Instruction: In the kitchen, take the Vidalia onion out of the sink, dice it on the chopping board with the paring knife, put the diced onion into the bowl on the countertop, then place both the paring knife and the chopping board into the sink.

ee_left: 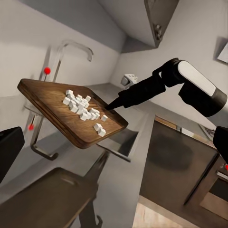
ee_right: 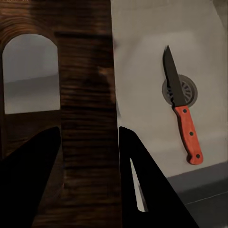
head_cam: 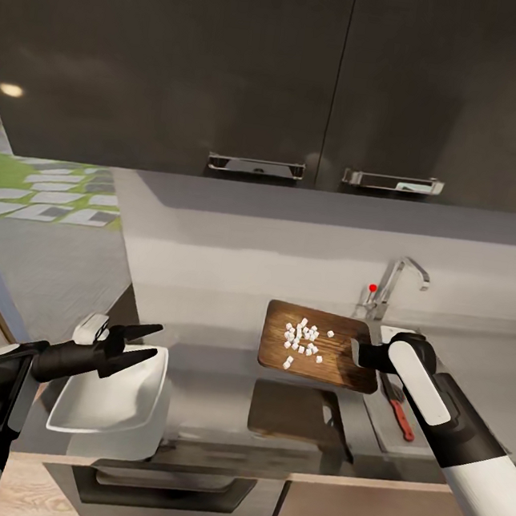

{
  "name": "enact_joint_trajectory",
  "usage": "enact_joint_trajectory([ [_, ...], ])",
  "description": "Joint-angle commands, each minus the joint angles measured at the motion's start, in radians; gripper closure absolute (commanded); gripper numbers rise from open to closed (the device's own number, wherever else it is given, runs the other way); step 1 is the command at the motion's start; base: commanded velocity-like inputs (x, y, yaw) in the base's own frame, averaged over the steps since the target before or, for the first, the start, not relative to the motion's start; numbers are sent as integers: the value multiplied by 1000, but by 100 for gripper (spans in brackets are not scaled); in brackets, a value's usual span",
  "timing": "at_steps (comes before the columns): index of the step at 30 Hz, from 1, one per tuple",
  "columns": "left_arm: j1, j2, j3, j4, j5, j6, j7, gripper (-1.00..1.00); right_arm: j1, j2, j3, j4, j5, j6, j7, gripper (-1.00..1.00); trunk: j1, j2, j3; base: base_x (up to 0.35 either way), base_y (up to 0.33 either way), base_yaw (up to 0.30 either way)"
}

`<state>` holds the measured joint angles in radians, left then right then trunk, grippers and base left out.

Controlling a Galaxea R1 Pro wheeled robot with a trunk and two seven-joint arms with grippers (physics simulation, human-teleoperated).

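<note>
Right hand (head_cam: 362, 353) clamped on the chopping board (head_cam: 316, 344), held aloft with diced onion (head_cam: 303, 340) on top. Left hand (head_cam: 147, 343) open, empty, over the bowl (head_cam: 107, 401). Paring knife (ee_right: 181, 110) in the sink (ee_right: 156, 57) beneath the right hand. Risk: any tilt spilling dice short of the bowl.

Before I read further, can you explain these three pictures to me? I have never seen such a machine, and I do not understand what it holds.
This is a simulated robot with two arms in a kitchen. The large picture is from its head; the other two are from cameras near each wrist. The right gripper is shut on the board, lifted above the counter, with white onion pieces on it. The left gripper is open, just above the white bowl. The knife already lies in the sink, across the drain.
</note>
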<state>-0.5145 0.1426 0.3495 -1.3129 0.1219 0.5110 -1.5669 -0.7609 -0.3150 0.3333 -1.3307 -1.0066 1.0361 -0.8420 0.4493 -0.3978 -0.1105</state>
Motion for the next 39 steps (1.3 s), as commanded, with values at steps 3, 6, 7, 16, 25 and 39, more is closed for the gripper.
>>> enact_joint_trajectory([
  [3, -1, 0, 0, 0, 0, 11, -4, -100, -1, -1, 2, -1, -10, 2, -11, 100, 1, -2, 2, 0, 0, 13],
  [6, -1, 0, 0, 0, -1, 11, -4, -100, -1, -1, 1, -1, -10, 2, -11, 100, 1, -2, 4, 0, 0, 81],
  [7, -1, 0, 0, 0, 0, 11, -4, -100, -1, 0, 1, -1, -10, 2, -11, 100, 1, -2, 5, 0, 0, 111],
  [16, -1, 0, 0, 0, -1, 11, -4, -100, -1, 0, 1, -1, -10, 2, -11, 100, 1, -2, 6, 0, 0, 168],
  [25, -1, 0, 0, 0, -1, 11, -4, -100, -1, 1, 1, -1, -10, 2, -11, 100, 1, -2, 7, 0, 0, 269],
  [39, -1, -1, -1, 0, -1, 11, -4, -100, -1, 1, 1, -1, -10, 2, -11, 100, 1, -2, 7, 0, 0, 278],
])
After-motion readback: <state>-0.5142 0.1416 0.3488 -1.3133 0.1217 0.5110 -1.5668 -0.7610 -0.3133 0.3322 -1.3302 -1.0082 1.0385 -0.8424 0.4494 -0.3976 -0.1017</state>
